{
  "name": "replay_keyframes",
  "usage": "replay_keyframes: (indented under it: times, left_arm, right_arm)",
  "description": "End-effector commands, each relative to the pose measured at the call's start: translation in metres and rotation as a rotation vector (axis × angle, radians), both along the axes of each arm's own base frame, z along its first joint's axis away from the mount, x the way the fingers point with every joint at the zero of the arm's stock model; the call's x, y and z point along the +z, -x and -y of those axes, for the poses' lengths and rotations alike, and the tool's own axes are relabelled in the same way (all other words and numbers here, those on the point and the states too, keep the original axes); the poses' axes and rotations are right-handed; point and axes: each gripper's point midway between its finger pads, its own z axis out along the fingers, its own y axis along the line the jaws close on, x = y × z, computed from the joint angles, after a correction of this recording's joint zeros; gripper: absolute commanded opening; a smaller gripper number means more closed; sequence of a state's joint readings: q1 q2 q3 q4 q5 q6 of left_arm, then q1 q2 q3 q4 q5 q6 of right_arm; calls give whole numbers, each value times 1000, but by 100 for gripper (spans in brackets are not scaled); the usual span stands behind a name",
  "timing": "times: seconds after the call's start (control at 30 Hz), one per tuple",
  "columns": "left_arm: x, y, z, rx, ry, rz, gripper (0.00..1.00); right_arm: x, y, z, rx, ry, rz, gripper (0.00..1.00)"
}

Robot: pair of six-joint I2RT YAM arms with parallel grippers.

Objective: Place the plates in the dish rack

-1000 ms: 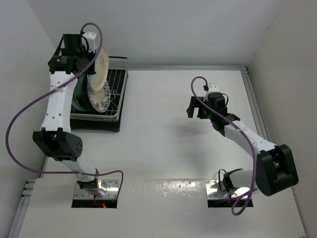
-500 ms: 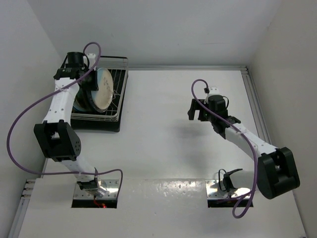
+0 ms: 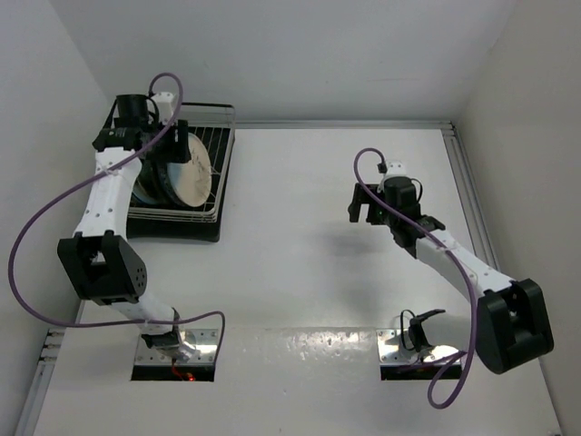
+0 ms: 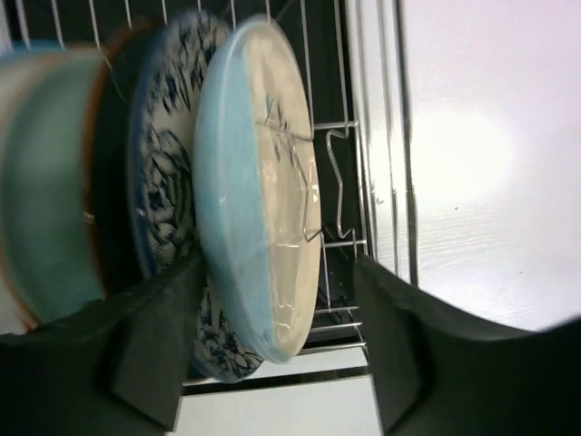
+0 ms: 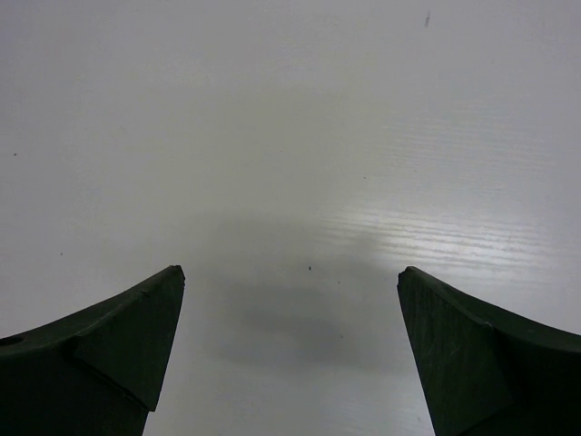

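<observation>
The dish rack (image 3: 216, 207), silver wire over a black tray, stands at the far left of the table. Several plates stand on edge in it. In the left wrist view the blue-and-cream plate (image 4: 263, 182) is nearest the camera. Behind it stand a blue-floral plate (image 4: 168, 163), a dark teal one (image 4: 113, 182) and a mint green one (image 4: 45, 200). My left gripper (image 4: 280, 263) is open and straddles the blue-and-cream plate's rim, with a gap on the cream side. My right gripper (image 5: 290, 272) hangs open over bare table, holding nothing.
Rack wires (image 4: 340, 163) rise beside the cream face of the plate. The left wall runs close beside the rack (image 3: 91, 136). My right gripper (image 3: 365, 202) is at mid-right, and a raised rail (image 3: 463, 173) borders the table's right side.
My left gripper carried the blue-and-cream plate down into the rack beside the floral plate, then opened off it. The right arm shifted only slightly.
</observation>
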State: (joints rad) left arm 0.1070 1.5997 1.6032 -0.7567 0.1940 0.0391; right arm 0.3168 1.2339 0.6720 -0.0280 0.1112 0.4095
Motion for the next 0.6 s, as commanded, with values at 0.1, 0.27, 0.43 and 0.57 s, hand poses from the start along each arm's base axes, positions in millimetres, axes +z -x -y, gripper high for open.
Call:
replay_keyframes:
  times: [0.1,0.27,0.43,0.57]
  left_arm:
    - [122,6,-13,-45,-115,282,82]
    - [115,68,-2,-258,-314,200,84]
    - [31,158,5,-518,-451,14,84]
    - [-18,217,7,-597,-504,-11,84]
  right_arm:
    - [12,11,14,-36,38,42,100]
    - [16,28,23,-67,19,85,100]
    - [21,39,32,-118,-18,152,100]
    - [21,47,28,-106,-62,160,100]
